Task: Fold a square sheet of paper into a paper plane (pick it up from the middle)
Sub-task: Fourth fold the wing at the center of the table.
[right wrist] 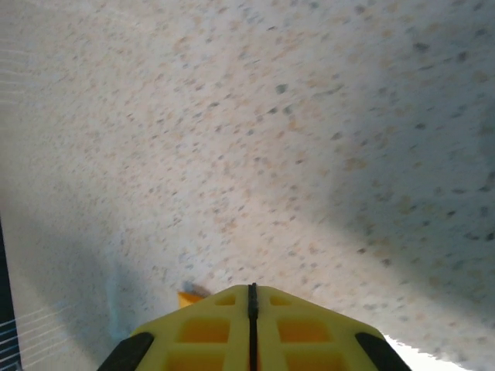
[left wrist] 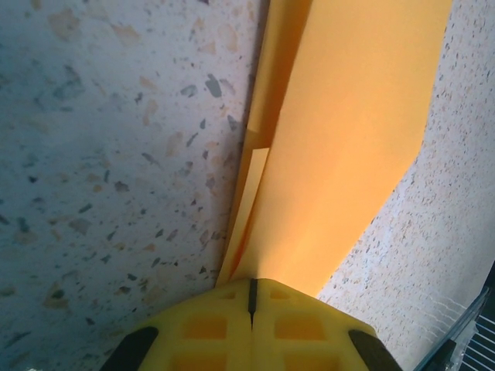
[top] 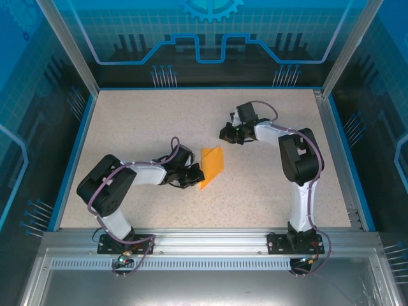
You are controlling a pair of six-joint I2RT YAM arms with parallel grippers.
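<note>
The square sheet of paper (top: 213,164) is bright orange and folded into a narrower angular shape. It lies mid-table with one end tapering toward my left gripper (top: 193,176). In the left wrist view the folded sheet of paper (left wrist: 348,139) runs up and away from the left gripper (left wrist: 251,282), whose yellow jaws are shut on its near end, folded layers showing at its left edge. My right gripper (top: 225,134) hovers just beyond the sheet's far corner. The right gripper (right wrist: 251,287) has its jaws pressed together on nothing, and a small orange corner of the paper (right wrist: 188,297) peeks beside it.
The speckled table (top: 146,121) is bordered by a blue rim and metal frame posts (top: 70,48). Transparent blue panels wall the back and sides. Both arm bases are bolted along the near rail (top: 210,242).
</note>
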